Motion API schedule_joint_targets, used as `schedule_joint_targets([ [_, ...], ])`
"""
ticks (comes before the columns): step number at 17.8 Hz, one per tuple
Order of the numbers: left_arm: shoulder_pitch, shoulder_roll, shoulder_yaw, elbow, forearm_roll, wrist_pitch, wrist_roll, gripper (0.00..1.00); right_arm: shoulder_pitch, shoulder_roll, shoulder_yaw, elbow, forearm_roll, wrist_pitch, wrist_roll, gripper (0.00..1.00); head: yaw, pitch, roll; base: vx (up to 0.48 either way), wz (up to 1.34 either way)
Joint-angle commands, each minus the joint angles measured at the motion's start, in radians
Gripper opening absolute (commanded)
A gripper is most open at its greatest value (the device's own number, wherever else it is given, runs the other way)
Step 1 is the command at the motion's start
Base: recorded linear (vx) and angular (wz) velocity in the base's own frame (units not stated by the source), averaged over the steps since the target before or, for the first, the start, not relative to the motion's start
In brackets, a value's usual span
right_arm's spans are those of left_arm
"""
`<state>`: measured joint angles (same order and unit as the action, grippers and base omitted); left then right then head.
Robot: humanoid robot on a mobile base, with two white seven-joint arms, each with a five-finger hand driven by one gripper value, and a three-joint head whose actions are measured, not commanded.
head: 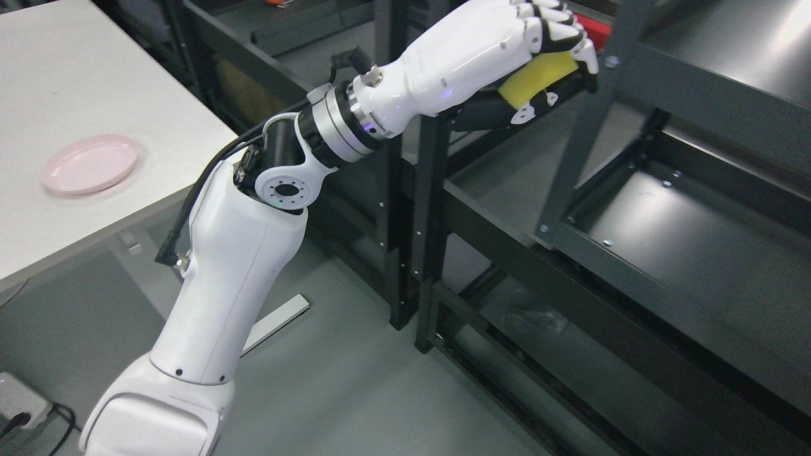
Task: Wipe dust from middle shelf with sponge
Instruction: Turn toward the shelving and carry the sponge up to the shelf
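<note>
My left arm comes in from the lower left and reaches up to the top of the picture. Its hand (557,57) is shut on a yellow sponge (535,81), fingers curled over the top and thumb under it. The hand is held in the air beside the dark upright post (589,120) of the metal rack. The middle shelf (684,234), a dark flat panel, lies below and to the right of the hand. The upper shelf (747,57) is at the top right. My right arm is not in view.
A second dark rack (405,190) stands behind my forearm. A white table (76,76) at the left holds a pink plate (92,163). A power strip with a cable (19,405) lies on the grey floor at the lower left. A red object (595,28) shows behind the fingers.
</note>
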<state>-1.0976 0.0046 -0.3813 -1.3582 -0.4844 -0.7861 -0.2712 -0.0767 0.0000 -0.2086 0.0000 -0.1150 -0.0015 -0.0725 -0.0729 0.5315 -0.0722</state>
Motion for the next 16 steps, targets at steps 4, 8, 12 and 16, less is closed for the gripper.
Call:
schedule_joint_targets([
  [4, -0.248, 0.013, -0.316, 0.056, 0.003, 0.001, 0.032, 0.00, 0.000, -0.017, 0.000, -0.017, 0.000, 0.072, 0.000, 1.00, 0.0000, 0.000, 0.000, -0.176, -0.77],
  [8, -0.384, 0.013, -0.435, 0.128, 0.001, 0.001, 0.090, 0.00, 0.000, -0.017, 0.000, -0.017, 0.000, 0.072, 0.000, 1.00, 0.0000, 0.000, 0.000, -0.122, -0.83],
  [12, -0.444, 0.013, -0.554, 0.177, -0.023, 0.001, 0.090, 0.00, 0.000, -0.017, 0.000, -0.017, 0.000, 0.072, 0.000, 1.00, 0.0000, 0.000, 0.000, -0.051, -0.74],
  [16, -0.449, 0.013, -0.567, 0.254, -0.144, 0.001, 0.087, 0.00, 0.000, -0.017, 0.000, -0.017, 0.000, 0.072, 0.000, 1.00, 0.0000, 0.000, 0.000, 0.011, -0.62],
])
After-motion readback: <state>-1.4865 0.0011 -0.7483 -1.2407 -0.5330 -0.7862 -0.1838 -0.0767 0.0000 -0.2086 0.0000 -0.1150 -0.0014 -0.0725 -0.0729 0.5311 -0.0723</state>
